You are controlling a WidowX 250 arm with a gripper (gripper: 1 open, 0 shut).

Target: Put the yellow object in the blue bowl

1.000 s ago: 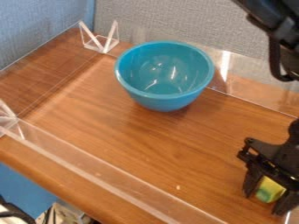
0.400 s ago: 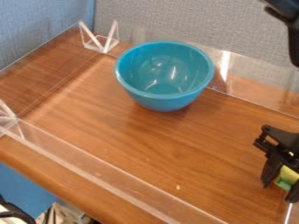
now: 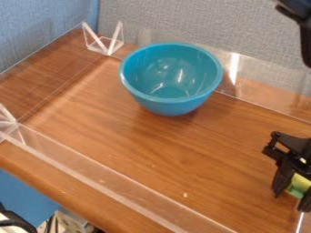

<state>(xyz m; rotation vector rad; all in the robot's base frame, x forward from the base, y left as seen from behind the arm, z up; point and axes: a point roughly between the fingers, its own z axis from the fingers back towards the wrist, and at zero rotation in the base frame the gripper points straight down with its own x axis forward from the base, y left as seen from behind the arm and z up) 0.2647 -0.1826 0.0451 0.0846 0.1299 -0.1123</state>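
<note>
Wooden table (image 3: 134,136), hand (image 3: 295,185) at right edge gripping yellow object (image 3: 297,185), blue bowl (image 3: 172,78) well apart.

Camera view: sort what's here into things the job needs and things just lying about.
Needed for the job:
- yellow object, between the gripper's jaws
- blue bowl, empty

Just there:
- clear plastic barrier along the table's edges

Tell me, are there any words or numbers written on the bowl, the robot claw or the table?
None: no words, numbers, labels or signs can be read anywhere in this picture.
The blue bowl has plain, smooth sides.
The gripper at the right edge, with the yellow object between its fingers, shows no writing.
The wooden table and its clear walls show only wood grain and reflections.
</note>
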